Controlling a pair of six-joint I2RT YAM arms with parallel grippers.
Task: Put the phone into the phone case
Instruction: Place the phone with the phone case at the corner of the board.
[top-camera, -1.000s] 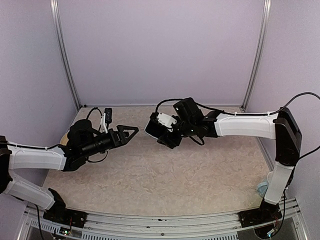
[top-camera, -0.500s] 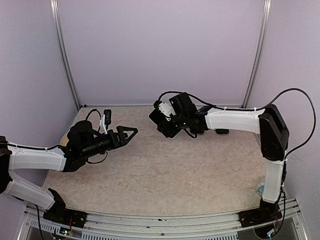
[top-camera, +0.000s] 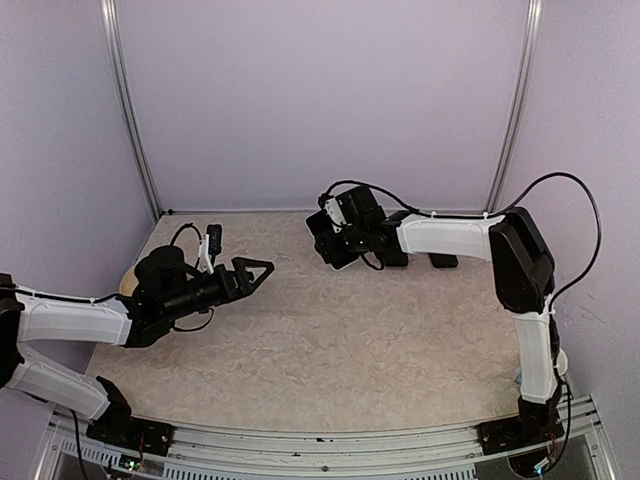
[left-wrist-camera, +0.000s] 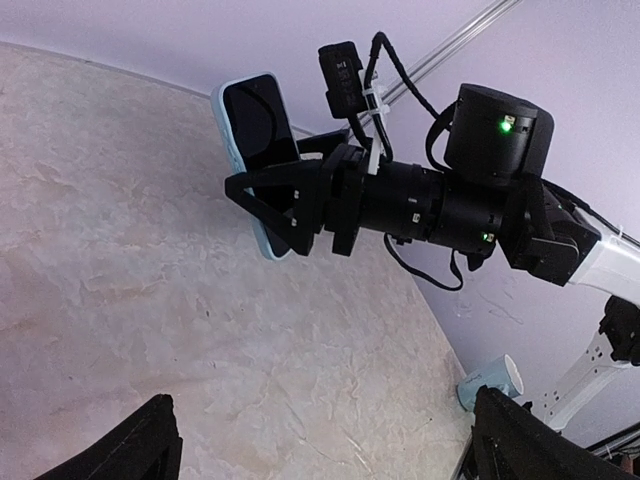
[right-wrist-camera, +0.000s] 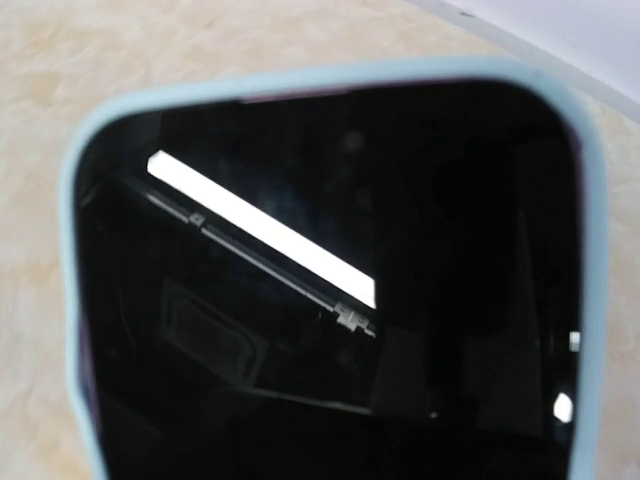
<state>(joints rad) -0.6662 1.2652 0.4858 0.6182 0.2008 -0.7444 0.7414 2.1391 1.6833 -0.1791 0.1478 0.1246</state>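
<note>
Beige marbled surface (top-camera: 340, 340), pale lilac walls (top-camera: 320, 100) on three sides, metal corner posts (top-camera: 130, 110) at the back, small black object (top-camera: 443, 262) lying on the surface near the back right, pale blue cup (left-wrist-camera: 490, 378) by the surface's right edge, aluminium rail (top-camera: 330, 455) along the near edge.

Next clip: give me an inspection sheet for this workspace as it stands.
Surface: beige marbled table.
Job's things: phone, screen dark, sits inside the pale blue phone case.
Clutter: small dark object beside the right arm; pale cup by the table edge.
Grippers: left gripper open, empty; right gripper clamped on the phone case.
Cables: black cable loops over the right wrist.
Surroundings: lilac walls, metal posts.
</note>
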